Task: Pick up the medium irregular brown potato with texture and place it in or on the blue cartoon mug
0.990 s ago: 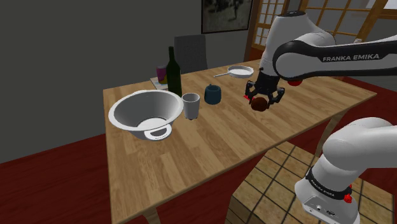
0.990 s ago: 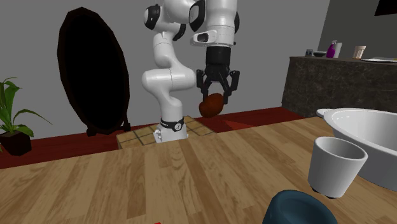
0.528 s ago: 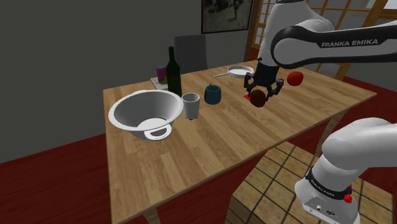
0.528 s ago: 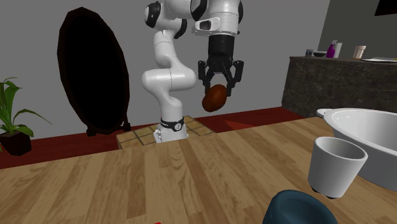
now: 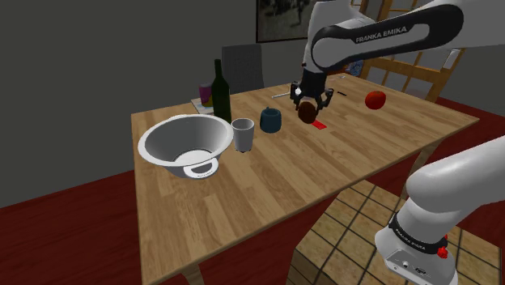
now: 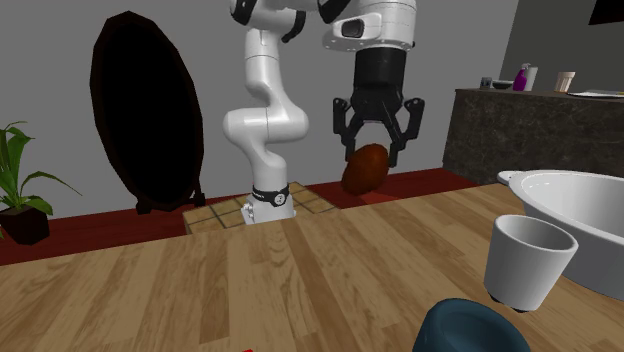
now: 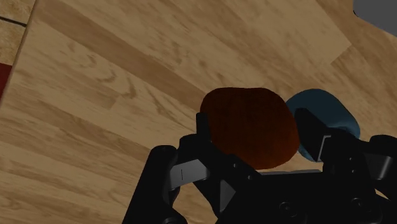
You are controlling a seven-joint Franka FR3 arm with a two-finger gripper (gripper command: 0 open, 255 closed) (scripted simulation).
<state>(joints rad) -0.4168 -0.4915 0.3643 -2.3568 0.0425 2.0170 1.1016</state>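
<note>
A: Largest first. Long light-wood plank table (image 5: 267, 182) lies under the jaws, clear of them.

B: Noted. The arm?

A: White Franka arm with dark joints (image 5: 380, 36) reaches over the table from its stand. Its all-black two-finger gripper (image 5: 308, 105) points down.

B: State of the jaws?

A: Closed to a middling width, clamped on the rough brown lumpy potato (image 6: 365, 168). In the wrist view both fingers (image 7: 203, 130) press its sides. The potato hangs between the jaws, above the wood and not touching it.

B: What stands round them?

A: Wide white bowl (image 5: 206, 133) sits well off from the jaws, towards the shoulder view's left. A tall dark green bottle (image 5: 221, 93) stands behind it, also well apart from the jaws. Plain white cup (image 5: 243, 134) is nearer, beside the bowl.

B: The mug?

A: Squat dark-blue rounded mug (image 5: 270, 120) stands on the table, nearest the jaws on the cup's side. In the wrist view it shows just past one finger.

B: Anything smaller?

A: A small red round fruit (image 5: 375, 99) sits on the table on the jaws' far side from the mug.
</note>
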